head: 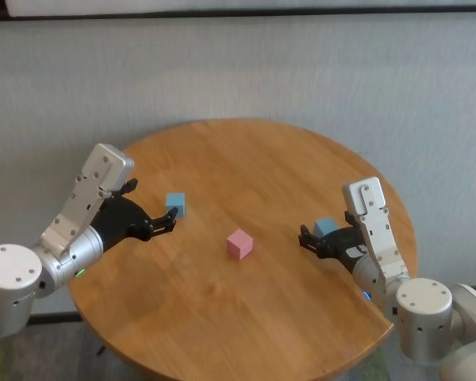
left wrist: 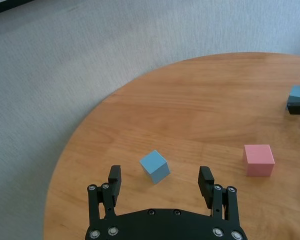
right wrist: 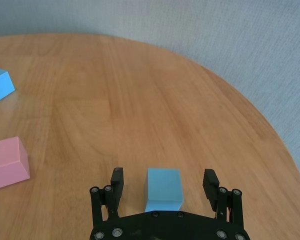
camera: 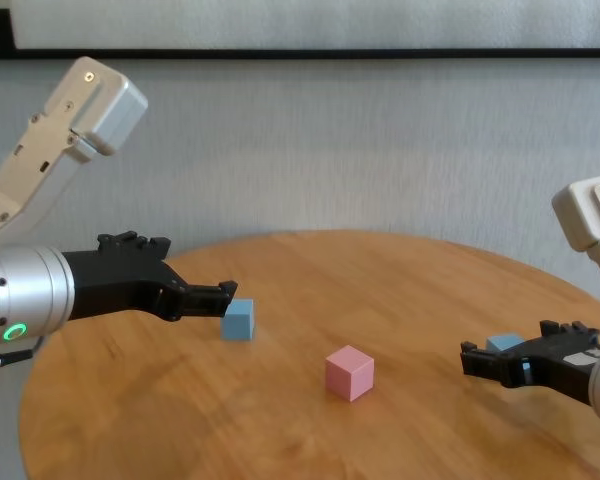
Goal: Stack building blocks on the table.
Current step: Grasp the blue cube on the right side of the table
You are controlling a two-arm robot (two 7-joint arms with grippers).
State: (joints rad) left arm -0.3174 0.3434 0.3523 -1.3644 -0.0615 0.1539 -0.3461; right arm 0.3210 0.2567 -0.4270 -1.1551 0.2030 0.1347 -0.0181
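Round wood-grain table carries three matte cubes, all unstacked. Pink cube sits centrally. Left gripper stands spread just before left blue cube; right gripper brackets right blue cube, fingers spread, ungripped.

pink cube: worktop centre | blue cube: left, apart | second blue cube: right, unstacked

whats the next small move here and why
Probably close the right gripper on the blue block between its open jaws. That block already sits inside them on the table, while the left gripper, also open, is just short of the other blue block.
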